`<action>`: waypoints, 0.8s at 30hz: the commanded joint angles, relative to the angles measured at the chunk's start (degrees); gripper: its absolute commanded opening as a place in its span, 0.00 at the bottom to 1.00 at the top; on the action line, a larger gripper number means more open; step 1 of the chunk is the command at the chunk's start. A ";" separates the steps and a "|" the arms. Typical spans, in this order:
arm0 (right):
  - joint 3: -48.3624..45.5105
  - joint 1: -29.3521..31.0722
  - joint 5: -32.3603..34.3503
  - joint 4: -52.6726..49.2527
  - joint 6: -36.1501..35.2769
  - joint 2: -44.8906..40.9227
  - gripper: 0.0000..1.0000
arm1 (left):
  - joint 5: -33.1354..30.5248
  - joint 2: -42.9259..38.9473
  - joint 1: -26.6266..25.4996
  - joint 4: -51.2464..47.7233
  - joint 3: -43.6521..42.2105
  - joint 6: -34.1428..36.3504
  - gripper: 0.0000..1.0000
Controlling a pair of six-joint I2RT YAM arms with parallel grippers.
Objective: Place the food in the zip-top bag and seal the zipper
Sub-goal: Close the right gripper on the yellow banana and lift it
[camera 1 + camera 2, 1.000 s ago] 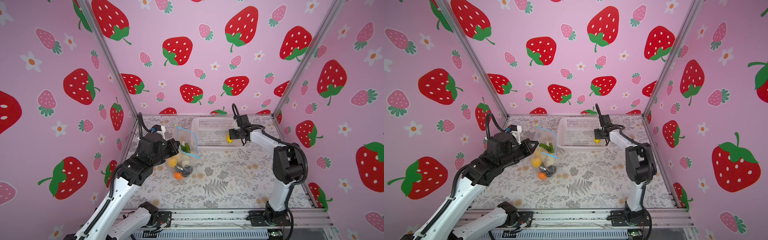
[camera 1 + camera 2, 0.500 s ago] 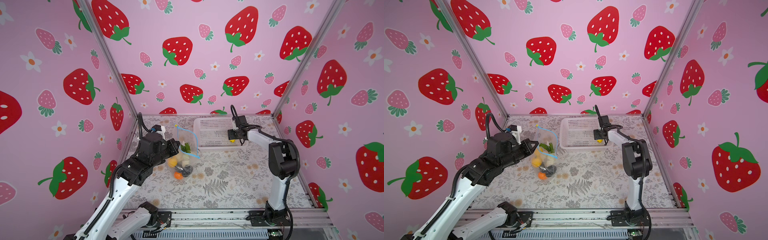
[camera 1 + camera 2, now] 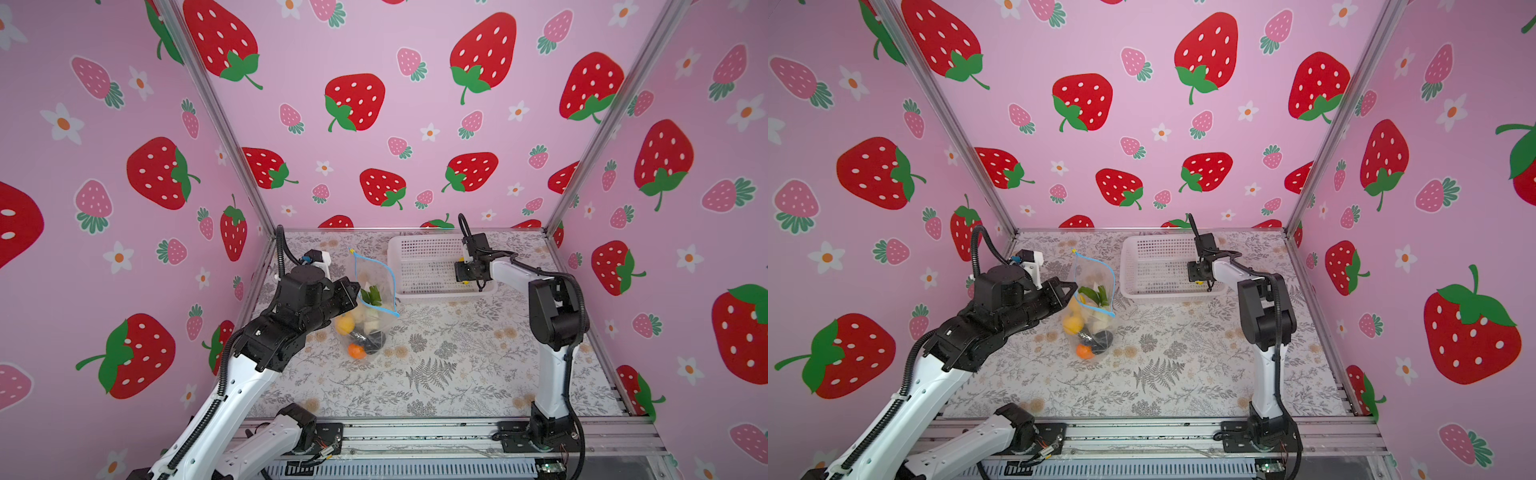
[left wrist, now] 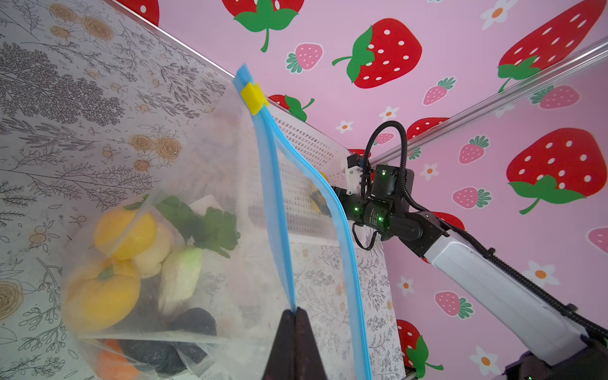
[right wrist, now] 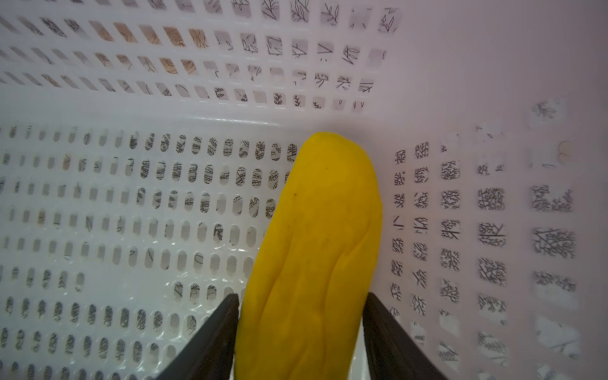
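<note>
The zip-top bag (image 3: pixel 376 278) (image 3: pixel 1096 278) hangs open in both top views, with my left gripper (image 3: pixel 353 291) (image 4: pixel 295 311) shut on one lip of its mouth. The light-blue zipper (image 4: pixel 274 184) has its two strips apart, and the yellow tab (image 4: pixel 252 96) sits at the far end. Food (image 4: pixel 125 230) fills the bag: yellow, orange, cream and dark pieces with green leaves. My right gripper (image 3: pixel 462 275) (image 5: pixel 301 296) is down in the white basket (image 3: pixel 419 249). Its two fingers are closing on either side of, but not yet gripping, a long yellow food piece (image 5: pixel 322 214) lying against the basket's corner.
The basket (image 3: pixel 1154 253) stands at the back of the flowered table, just right of the bag. Pink strawberry walls close in the left, back and right sides. A metal rail (image 3: pixel 415 432) with both arm bases runs along the front edge.
The right gripper has pushed slightly deeper into the basket and narrowed its jaws around the yellow piece. The left gripper and the bag have not moved.
</note>
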 commanded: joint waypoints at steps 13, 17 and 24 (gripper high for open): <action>2.51 -1.24 -3.18 -0.41 0.34 -0.74 0.47 | -0.49 -0.30 0.18 0.59 0.23 -0.52 0.00; 2.60 -1.28 -4.22 -0.65 0.30 -1.97 0.45 | -0.50 -0.09 0.19 0.53 0.36 -0.45 0.00; 1.20 -1.22 -6.00 -1.02 0.28 -5.64 0.44 | -0.94 -0.35 0.18 0.42 -0.03 -0.54 0.00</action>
